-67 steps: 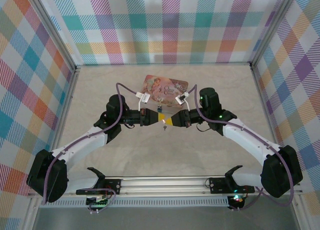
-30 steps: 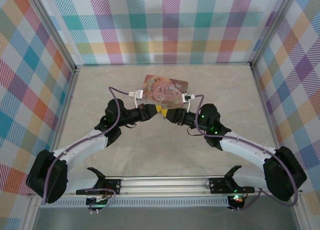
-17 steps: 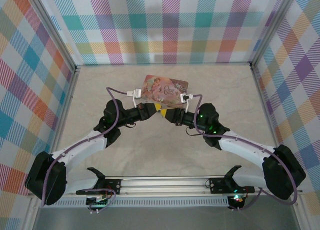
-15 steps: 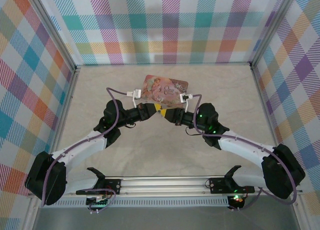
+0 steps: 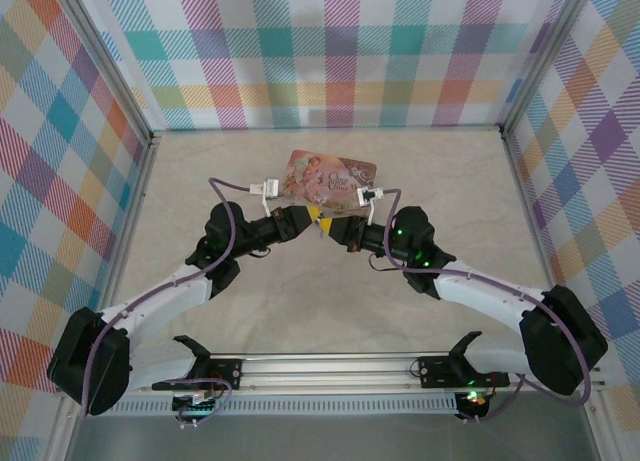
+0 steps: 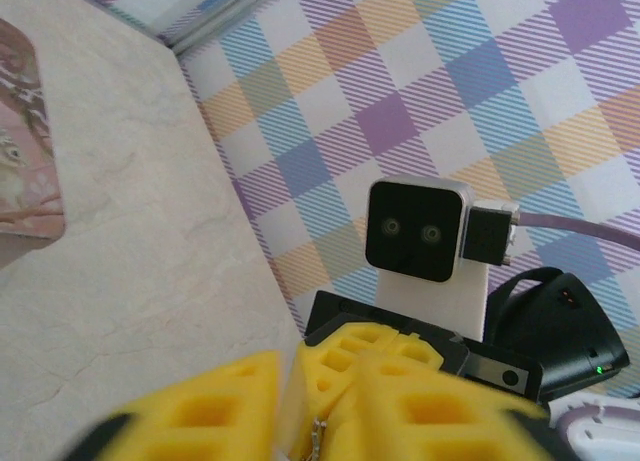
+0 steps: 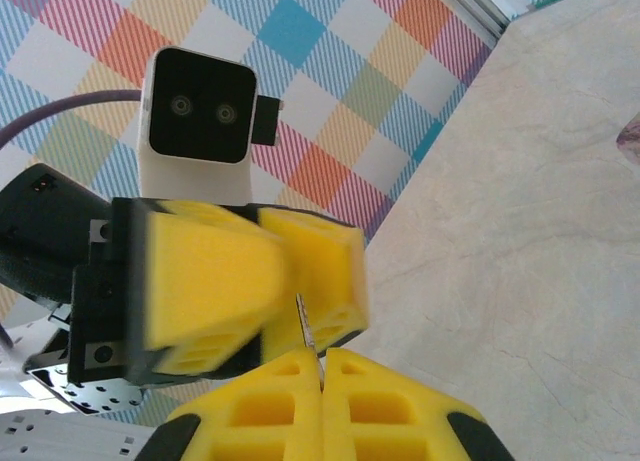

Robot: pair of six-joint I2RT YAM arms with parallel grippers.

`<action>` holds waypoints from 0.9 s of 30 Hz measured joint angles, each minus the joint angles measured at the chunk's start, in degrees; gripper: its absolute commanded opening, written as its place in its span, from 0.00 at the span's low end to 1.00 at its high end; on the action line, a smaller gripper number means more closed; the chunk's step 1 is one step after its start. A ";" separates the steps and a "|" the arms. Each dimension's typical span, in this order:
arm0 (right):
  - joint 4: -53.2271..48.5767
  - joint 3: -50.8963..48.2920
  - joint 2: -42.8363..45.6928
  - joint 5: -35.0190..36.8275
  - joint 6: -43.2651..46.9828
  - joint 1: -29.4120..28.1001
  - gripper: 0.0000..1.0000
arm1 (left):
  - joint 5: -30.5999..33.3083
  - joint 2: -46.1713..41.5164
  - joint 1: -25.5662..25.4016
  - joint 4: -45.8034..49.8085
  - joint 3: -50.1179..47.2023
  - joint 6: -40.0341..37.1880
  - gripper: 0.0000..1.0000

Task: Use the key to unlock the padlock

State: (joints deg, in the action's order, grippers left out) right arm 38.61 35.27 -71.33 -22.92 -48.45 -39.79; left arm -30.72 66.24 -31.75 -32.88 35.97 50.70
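Key (image 7: pixel 309 333) pinched at tips of right jaws, sticking out; left jaws slightly parted, straddling its far end.

No text could be read; the lettering on the pink tin (image 5: pixel 335 173) was too small to make out

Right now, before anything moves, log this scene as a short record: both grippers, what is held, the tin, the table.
left gripper: tip to tip with the right gripper, at the tin's near edge in the top view; whether its jaws are open is unclear
right gripper: jaws shut on a thin metal sliver, apparently the key
pink tin: lying flat on the table, just beyond the two tips
table: pale marbled surface, plaid walls around it
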 measured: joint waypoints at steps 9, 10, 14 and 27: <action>-21.22 9.01 2.99 4.26 8.79 8.41 0.00 | 7.98 -2.16 0.00 13.09 -0.04 -8.24 1.00; -23.52 10.93 2.43 5.11 10.05 9.33 0.00 | 8.48 -1.55 -0.02 13.99 -0.04 -9.46 1.00; -32.11 21.66 -4.59 10.58 16.33 12.31 0.00 | 10.01 5.07 0.00 16.76 0.48 -14.73 1.00; -48.74 60.04 -41.40 21.44 28.37 17.20 0.00 | 10.51 30.82 0.74 0.52 2.78 -22.03 1.00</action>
State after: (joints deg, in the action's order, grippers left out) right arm -10.13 95.31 -112.73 -1.48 -20.08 -22.59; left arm -20.21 97.06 -31.00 -32.36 38.74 28.67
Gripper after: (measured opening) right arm 0.058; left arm 0.998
